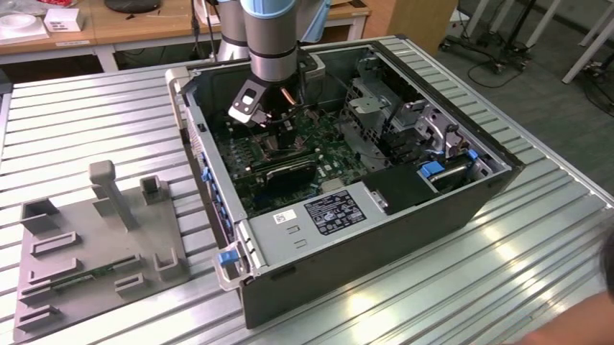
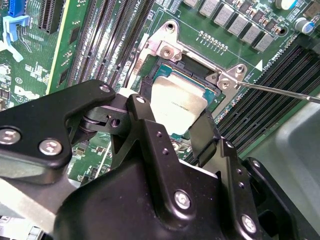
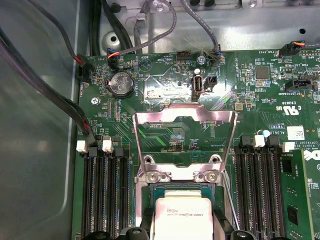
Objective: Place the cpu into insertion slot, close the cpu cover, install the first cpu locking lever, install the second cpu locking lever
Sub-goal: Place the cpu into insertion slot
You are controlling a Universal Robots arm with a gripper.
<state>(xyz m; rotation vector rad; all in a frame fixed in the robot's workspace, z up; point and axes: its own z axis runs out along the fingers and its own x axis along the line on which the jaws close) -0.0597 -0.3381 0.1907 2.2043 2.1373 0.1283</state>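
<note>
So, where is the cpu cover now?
In the first wrist view the cpu cover is swung open, hinged beside the insertion slot and the cpu.

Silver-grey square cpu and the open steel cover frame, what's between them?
Between cpu and cover: a silver hinge bracket with screws, in the first wrist view.

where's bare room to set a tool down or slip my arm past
free: the ribbed metal table on the exterior view's right of the open black computer case, and its stretch at that view's left above the grey fixture plate. crowded: inside the case, where the black hand grips the silver square cpu between long black memory slots, steel cover frame raised.
</note>
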